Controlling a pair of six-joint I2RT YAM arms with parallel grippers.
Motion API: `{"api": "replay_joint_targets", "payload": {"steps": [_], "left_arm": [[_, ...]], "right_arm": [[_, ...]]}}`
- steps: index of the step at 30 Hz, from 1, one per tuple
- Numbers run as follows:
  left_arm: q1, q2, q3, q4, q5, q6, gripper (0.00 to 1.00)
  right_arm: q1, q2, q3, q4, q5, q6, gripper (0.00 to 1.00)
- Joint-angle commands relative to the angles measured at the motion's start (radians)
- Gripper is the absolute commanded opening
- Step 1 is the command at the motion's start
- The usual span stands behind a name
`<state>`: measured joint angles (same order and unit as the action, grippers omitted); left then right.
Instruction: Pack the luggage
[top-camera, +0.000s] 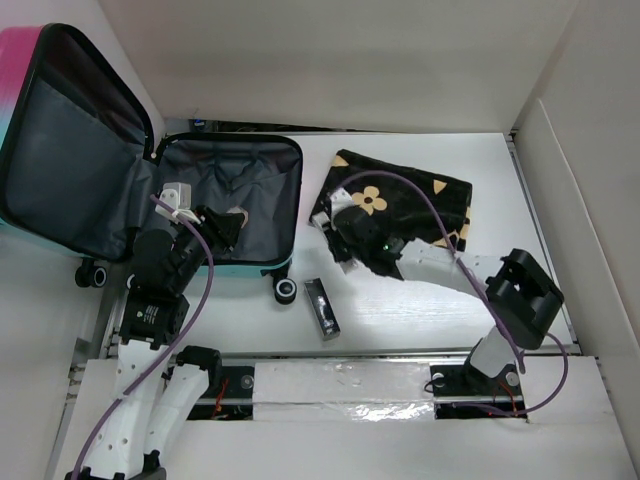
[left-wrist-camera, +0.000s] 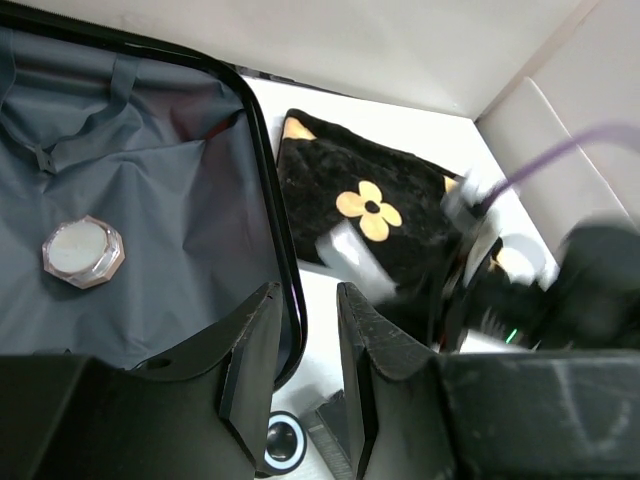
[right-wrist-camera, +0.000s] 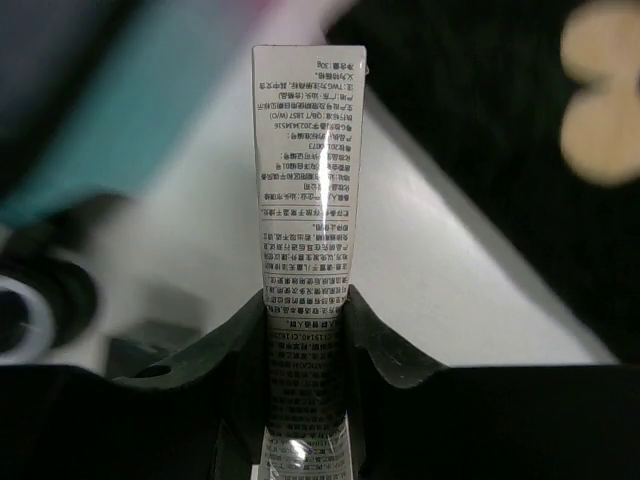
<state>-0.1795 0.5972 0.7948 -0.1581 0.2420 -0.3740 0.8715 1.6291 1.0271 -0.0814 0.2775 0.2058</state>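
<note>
Grey-lined luggage; flat, perhaps plastic tube.

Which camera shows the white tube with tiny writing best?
The right wrist view: the tube fills the middle, print sharp, pinched in the right pincer. The left wrist view shows only a white blur of it. In the top view the right arm hides it too much to tell.

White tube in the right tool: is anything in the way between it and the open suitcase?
Nothing lies on the table between the white tube and the luggage, whose lid is open. Only the left tool hangs over the compartment's near part.
</note>
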Motion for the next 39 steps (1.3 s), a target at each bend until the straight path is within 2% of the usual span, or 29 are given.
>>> {"api": "replay_joint_targets", "payload": {"steps": [1, 2, 3, 4, 5, 6, 10, 15, 17, 18, 21, 27, 32, 39], "left_arm": [[-0.003, -0.002, 0.037, 0.042, 0.005, 0.007, 0.26], [-0.003, -0.002, 0.035, 0.040, 0.000, 0.007, 0.26], [-0.003, -0.005, 0.032, 0.037, -0.003, 0.007, 0.26], [-0.003, -0.014, 0.027, 0.037, -0.007, 0.009, 0.26], [-0.003, -0.020, 0.026, 0.037, -0.019, 0.009, 0.26], [-0.003, -0.023, 0.027, 0.035, -0.024, 0.009, 0.26], [-0.003, -0.026, 0.030, 0.037, -0.012, 0.010, 0.26], [-0.003, -0.017, 0.034, 0.038, 0.005, 0.010, 0.26], [-0.003, -0.022, 0.032, 0.042, 0.008, 0.010, 0.26], [-0.003, -0.019, 0.035, 0.040, 0.005, 0.009, 0.26], [-0.003, -0.014, 0.032, 0.045, 0.014, 0.009, 0.26], [-0.003, -0.011, 0.026, 0.048, 0.014, 0.007, 0.26], [-0.003, -0.017, 0.027, 0.046, 0.008, 0.007, 0.26], [-0.003, -0.025, 0.024, 0.046, 0.013, 0.007, 0.26]], "right_arm": [[0.011, -0.010, 0.326, 0.088, -0.154, -0.083, 0.23], [0.021, 0.053, 0.397, 0.082, -0.214, -0.083, 0.25], [0.021, 0.079, 0.456, 0.047, -0.237, -0.082, 0.33], [0.021, 0.093, 0.517, 0.057, -0.254, -0.069, 0.67], [0.021, 0.098, 0.516, 0.071, -0.258, -0.059, 0.87], [0.021, 0.092, 0.501, 0.144, -0.258, -0.052, 1.00], [0.001, 0.037, 0.369, 0.141, -0.247, -0.054, 1.00], [0.043, -0.077, 0.038, 0.125, -0.127, -0.054, 1.00], [0.078, -0.112, -0.018, 0.088, -0.065, -0.042, 1.00], [0.089, -0.120, -0.051, 0.027, -0.057, -0.031, 1.00], [0.132, -0.127, -0.116, 0.022, -0.073, 0.007, 1.00], [0.190, -0.019, -0.130, 0.058, -0.135, 0.055, 1.00], [0.250, -0.017, -0.111, 0.043, -0.075, 0.086, 1.00], [0.261, 0.066, -0.102, 0.069, -0.115, 0.115, 0.98]]}}
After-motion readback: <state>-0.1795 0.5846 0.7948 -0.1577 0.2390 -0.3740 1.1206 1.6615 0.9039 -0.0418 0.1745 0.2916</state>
